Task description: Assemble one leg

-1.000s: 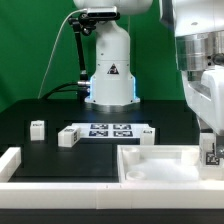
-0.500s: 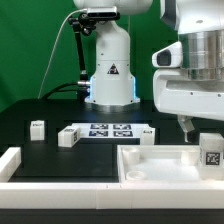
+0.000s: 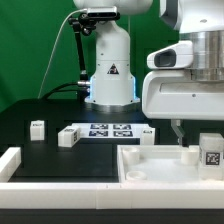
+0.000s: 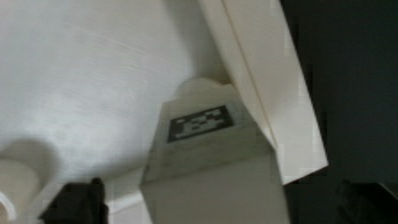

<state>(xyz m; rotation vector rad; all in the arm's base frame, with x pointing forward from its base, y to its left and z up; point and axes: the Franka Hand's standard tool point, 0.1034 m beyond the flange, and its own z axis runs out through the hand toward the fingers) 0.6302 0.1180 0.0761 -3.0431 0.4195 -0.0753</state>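
A leg (image 3: 210,150), a small white block with a black-and-white tag, stands upright at the corner of the large white panel (image 3: 150,165) on the exterior view's right. My gripper (image 3: 185,132) hangs just above and to the exterior view's left of it. In the wrist view the leg (image 4: 210,150) sits between my dark fingers (image 4: 79,202) with gaps on both sides, beside the panel's raised rim (image 4: 267,70). The gripper (image 4: 222,208) is open and holds nothing.
Three more loose legs lie on the black table: one (image 3: 37,127), one (image 3: 67,137) and one (image 3: 147,134). The marker board (image 3: 108,130) lies between them. A white rim piece (image 3: 10,160) sits at the front on the exterior view's left.
My arm has turned the gripper in place. It is not holding the leg, which stays standing at the panel's corner.
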